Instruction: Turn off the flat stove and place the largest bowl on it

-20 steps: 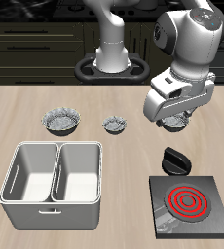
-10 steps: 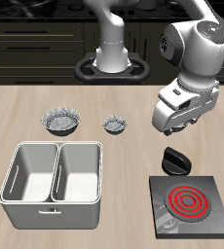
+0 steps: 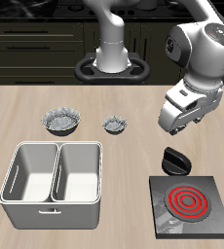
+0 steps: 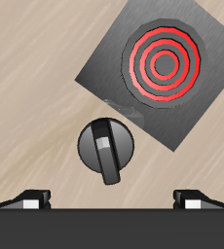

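Observation:
The flat stove (image 3: 190, 204) is a dark square slab near the table's front edge, its ring coils glowing red (image 4: 163, 64). Its black round knob (image 3: 174, 160) lies on the table just behind the slab, and the wrist view shows the knob (image 4: 106, 148) from straight above. My gripper (image 3: 178, 124) hangs above and a little behind the knob. It is open, with its fingertips (image 4: 31, 199) wide apart and nothing between them. The largest bowl (image 3: 62, 121), grey with a crinkled rim, rests far across the table behind the tub.
A double-basin grey metal tub (image 3: 56, 146) takes up the front of the table beside the stove. A tiny grey bowl (image 3: 115, 124) sits between the largest bowl and my gripper. The robot's base (image 3: 111, 60) stands at the back.
My arm has swung sideways and turned at the wrist, and the gripper now hangs over the knob. It now hides the small thing that showed under the gripper before.

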